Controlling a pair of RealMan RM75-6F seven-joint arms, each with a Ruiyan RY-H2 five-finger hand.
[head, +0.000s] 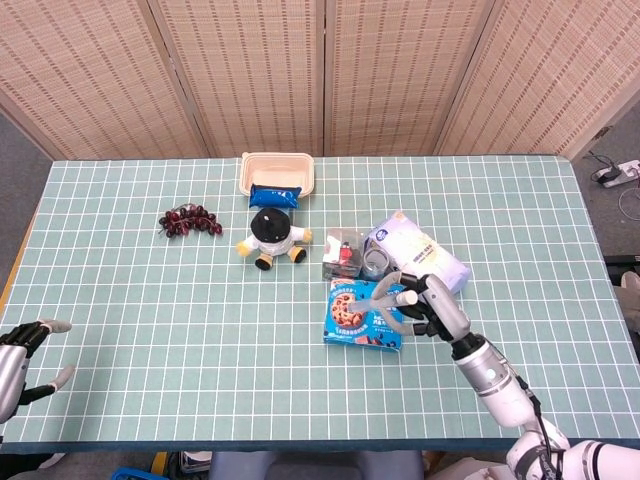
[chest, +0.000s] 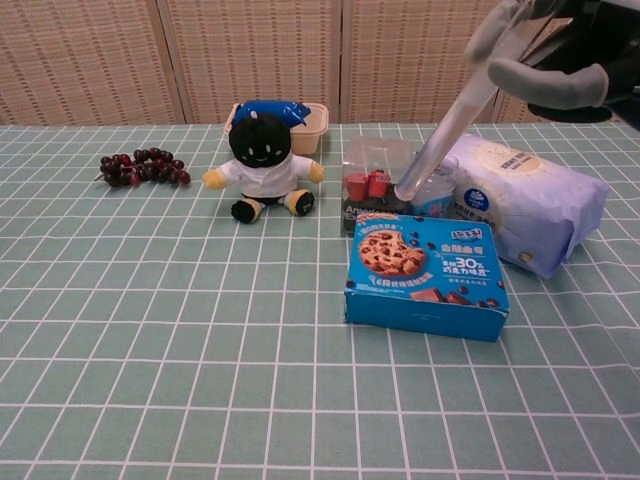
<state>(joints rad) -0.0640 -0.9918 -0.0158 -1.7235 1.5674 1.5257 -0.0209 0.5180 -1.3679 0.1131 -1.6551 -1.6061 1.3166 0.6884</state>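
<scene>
Right now the right hand (head: 418, 305) hangs just above the cookie box (head: 362, 313), with its fingers (chest: 452, 108) closed on a long clear stick. The stick reaches out toward the clear cup (chest: 432, 186) behind the box.

The cookie box is blue and flat. It has a picture of a round cookie with dark chips on top, and white writing beside it. It lies flat on the table (head: 150, 300), a bit right of the middle and closer to the near edge than the far edge.

Just behind the box sits a small clear box with red things inside (head: 342, 252). Next to that is the clear cup, and then a soft white and purple pack (head: 418, 250), which touches the right side of the cookie box.

The left hand (head: 22, 355) is far away at the near left corner. Its fingers are apart and it holds nothing.

Toward the far edge stands a little doll in black and white (head: 271, 233). Behind it is a tan tray (head: 277, 170) with a blue snack bag (head: 274, 194) in it. Dark grapes (head: 188, 220) lie to the left of the doll.

The table has a green cloth with white squares. Behind it stand woven brown screens (head: 240, 70).
</scene>
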